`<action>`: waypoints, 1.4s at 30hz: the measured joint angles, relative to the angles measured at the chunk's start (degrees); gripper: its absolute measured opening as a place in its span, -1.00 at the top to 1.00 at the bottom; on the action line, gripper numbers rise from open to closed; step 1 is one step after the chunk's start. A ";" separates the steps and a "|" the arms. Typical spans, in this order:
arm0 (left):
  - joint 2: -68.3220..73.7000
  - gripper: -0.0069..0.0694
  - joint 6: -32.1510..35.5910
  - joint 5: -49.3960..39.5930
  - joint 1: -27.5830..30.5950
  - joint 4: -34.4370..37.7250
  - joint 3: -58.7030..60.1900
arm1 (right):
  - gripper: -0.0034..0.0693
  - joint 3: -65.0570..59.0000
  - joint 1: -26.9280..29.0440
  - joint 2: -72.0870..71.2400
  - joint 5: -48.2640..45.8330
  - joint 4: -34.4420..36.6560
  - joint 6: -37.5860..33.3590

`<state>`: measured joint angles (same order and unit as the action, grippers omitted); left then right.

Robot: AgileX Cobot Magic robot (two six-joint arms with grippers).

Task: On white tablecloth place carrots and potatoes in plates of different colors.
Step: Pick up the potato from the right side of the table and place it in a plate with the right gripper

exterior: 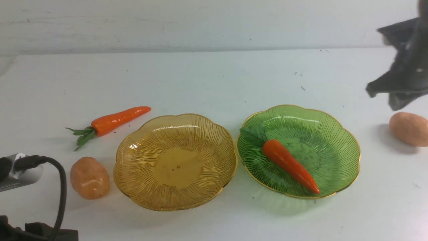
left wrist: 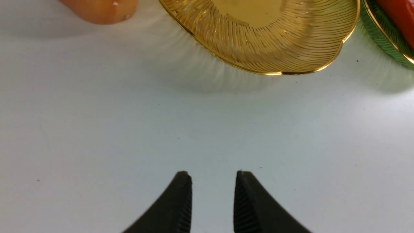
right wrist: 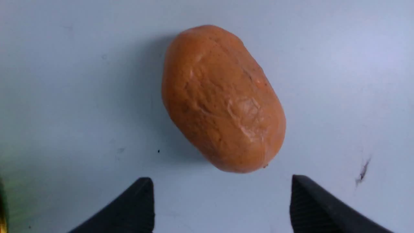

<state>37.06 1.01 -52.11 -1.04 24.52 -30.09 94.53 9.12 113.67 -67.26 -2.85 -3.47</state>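
On the white tablecloth [exterior: 214, 83] the amber plate [exterior: 175, 167] stands empty, left of the green plate [exterior: 321, 140]. One carrot [exterior: 289, 164] lies in the green plate. The other carrot [exterior: 117, 119] lies on the cloth, just behind and to the left of the amber plate. One potato [exterior: 89, 178] sits just left of the amber plate. The other potato [exterior: 408, 129] sits at the right edge. My right gripper [right wrist: 221, 178] is wide open and empty, hovering above that potato [right wrist: 223, 100]. My left gripper [left wrist: 213, 174] is empty, its jaws a narrow gap apart, over bare cloth in front of the amber plate [left wrist: 268, 42].
The left arm's wrist and black cable [exterior: 57, 187] fill the near left corner. The right arm [exterior: 401, 67] hangs at the far right. The left wrist view also shows the left potato [left wrist: 103, 9] and the green plate's rim [left wrist: 385, 42].
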 joint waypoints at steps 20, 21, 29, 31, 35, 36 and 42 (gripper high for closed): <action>0.00 0.33 0.00 0.04 0.00 -1.13 0.00 | -0.34 10.79 -0.28 11.29 -2.44 2.54 -0.76; 0.00 0.33 0.00 0.25 0.00 -1.43 0.00 | -0.34 13.46 -0.61 10.15 -2.58 6.23 -0.90; 0.63 0.33 -7.34 1.83 0.00 -12.82 -5.49 | -0.34 15.44 -17.04 3.00 -2.99 29.38 -6.26; 1.14 0.33 -10.69 1.83 0.00 -17.86 -7.77 | -0.34 15.34 -23.73 3.64 -2.99 30.16 -7.63; 1.66 0.33 -16.65 4.48 0.00 -25.03 -9.11 | -0.34 15.02 -39.47 8.11 -3.31 22.33 -9.47; 1.75 0.33 -16.91 4.87 0.00 -25.09 -9.11 | -0.34 14.88 -42.79 9.96 -2.85 19.14 -9.38; 2.18 0.29 -17.26 5.53 0.00 -24.98 -9.12 | -0.42 14.77 -49.43 14.83 3.23 11.22 -5.81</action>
<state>39.24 -16.25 -46.58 -1.04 -0.46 -39.21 109.30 -40.31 128.50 -64.03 8.38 -9.29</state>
